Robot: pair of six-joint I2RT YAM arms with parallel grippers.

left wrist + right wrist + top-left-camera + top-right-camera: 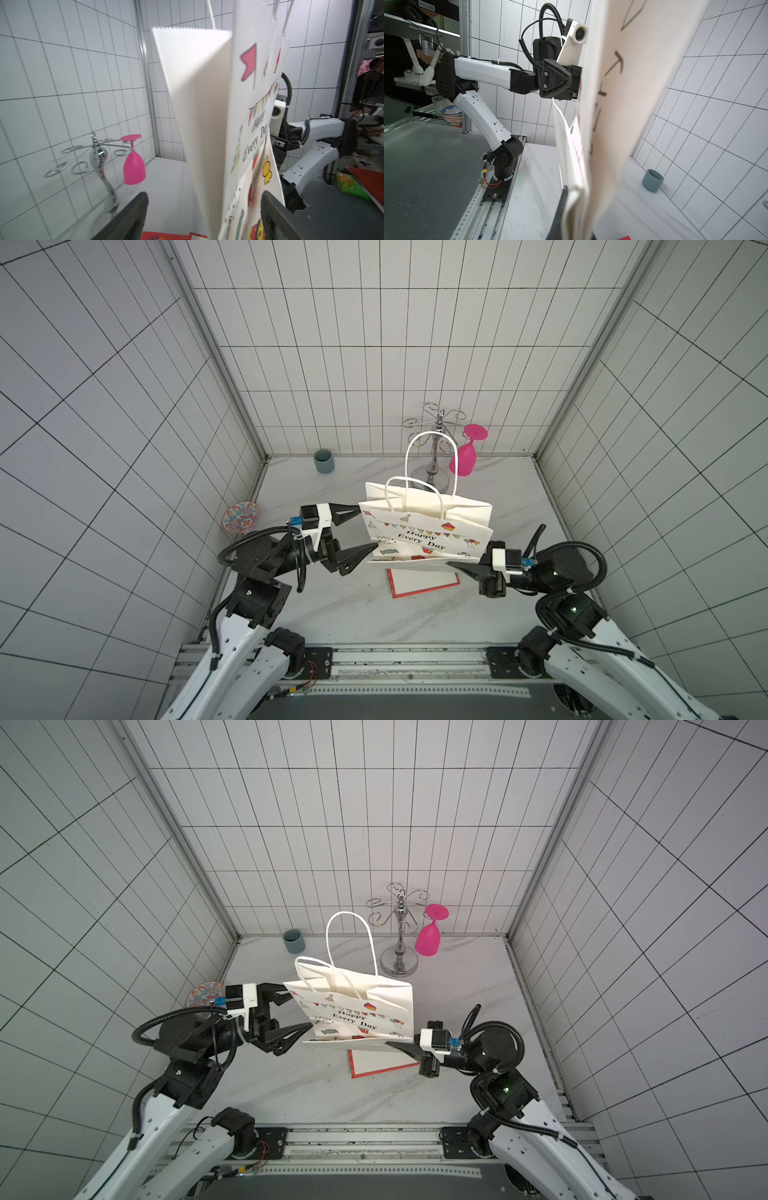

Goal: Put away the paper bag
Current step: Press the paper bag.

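Paper bag [428,531]: upright over mid table [345,614], handles up, printed face toward the arms; red-edged card [424,583] lies below its near edge.
Right gripper [453,564]: fingers closed, pinching the bag's bottom corner.
Left gripper [368,529]: fingers spread wide, bag's opposite side edge between them, unclamped.
Wire rack [434,448]: at rear, pink glass [463,458] hanging from it.

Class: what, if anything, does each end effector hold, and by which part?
The right end effector is shut on the paper bag, pinching its bottom edge near a corner. The left end effector is open, gripping nothing.
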